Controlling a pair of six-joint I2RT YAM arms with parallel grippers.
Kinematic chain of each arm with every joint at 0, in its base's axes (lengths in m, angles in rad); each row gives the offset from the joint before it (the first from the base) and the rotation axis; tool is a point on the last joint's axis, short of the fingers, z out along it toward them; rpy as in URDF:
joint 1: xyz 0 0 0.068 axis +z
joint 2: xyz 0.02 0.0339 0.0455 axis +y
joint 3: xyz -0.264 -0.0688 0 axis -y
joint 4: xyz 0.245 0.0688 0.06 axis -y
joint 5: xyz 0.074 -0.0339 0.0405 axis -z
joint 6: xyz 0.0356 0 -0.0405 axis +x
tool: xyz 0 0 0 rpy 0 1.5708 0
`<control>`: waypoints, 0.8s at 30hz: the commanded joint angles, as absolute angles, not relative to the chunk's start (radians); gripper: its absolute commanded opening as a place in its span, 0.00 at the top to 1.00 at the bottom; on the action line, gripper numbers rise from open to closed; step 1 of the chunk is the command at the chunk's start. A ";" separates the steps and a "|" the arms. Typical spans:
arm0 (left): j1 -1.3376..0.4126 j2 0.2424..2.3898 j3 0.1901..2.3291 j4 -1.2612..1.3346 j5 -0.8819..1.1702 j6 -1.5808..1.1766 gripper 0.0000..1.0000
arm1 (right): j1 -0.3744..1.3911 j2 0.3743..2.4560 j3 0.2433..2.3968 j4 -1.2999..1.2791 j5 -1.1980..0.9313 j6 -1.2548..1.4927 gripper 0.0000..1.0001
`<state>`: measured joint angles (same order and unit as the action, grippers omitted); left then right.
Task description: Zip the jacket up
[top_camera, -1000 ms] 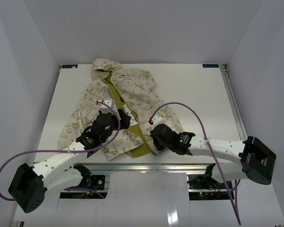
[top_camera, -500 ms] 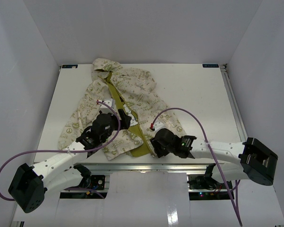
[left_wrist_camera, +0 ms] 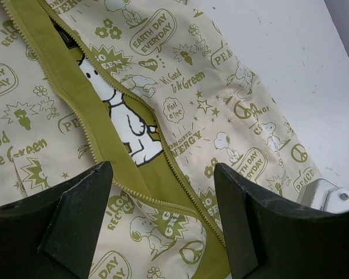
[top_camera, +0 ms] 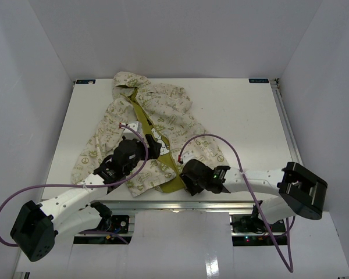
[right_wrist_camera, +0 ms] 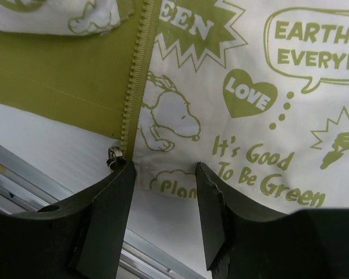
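Note:
The jacket (top_camera: 163, 110) lies flat on the white table (top_camera: 244, 116), hood at the far end. Its front is open and shows olive lining. My left gripper (top_camera: 153, 146) hovers open over the middle of the jacket. In the left wrist view its fingers (left_wrist_camera: 75, 215) stand wide apart on either side of both rows of zipper teeth (left_wrist_camera: 163, 200). My right gripper (top_camera: 185, 177) is at the bottom hem near the table's front edge. It (right_wrist_camera: 163, 171) is open, with the cream hem (right_wrist_camera: 180, 183) between its tips and touching neither. The metal zipper slider (right_wrist_camera: 113, 156) sits right beside its left finger (right_wrist_camera: 107, 215).
The aluminium rail of the table's front edge (right_wrist_camera: 23, 186) runs just below the hem. White enclosure walls (top_camera: 314, 52) stand left, right and behind. Purple cables (top_camera: 221, 139) loop over both arms.
My right gripper has opened and come down and a little nearer at the hem, toward the bottom of the zipper. The left arm has not moved.

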<state>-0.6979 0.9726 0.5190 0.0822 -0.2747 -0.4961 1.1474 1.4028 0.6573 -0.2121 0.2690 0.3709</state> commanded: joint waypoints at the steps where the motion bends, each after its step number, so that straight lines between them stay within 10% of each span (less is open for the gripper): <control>1: -0.704 0.959 0.548 0.083 -0.262 -0.486 0.18 | 1.153 1.439 0.692 -0.235 0.302 0.377 0.59; 7: -0.704 0.957 0.545 0.086 -0.263 -0.494 0.19 | 1.154 1.415 0.702 -0.244 0.332 0.392 0.92; 24: -0.704 0.959 0.535 0.091 -0.159 -0.591 0.22 | 1.153 1.297 0.790 -0.230 0.414 0.390 0.92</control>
<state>-0.6979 0.9722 0.5190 0.0859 -0.2502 -0.5210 1.1488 1.3525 0.7442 -0.2806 0.3627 0.3896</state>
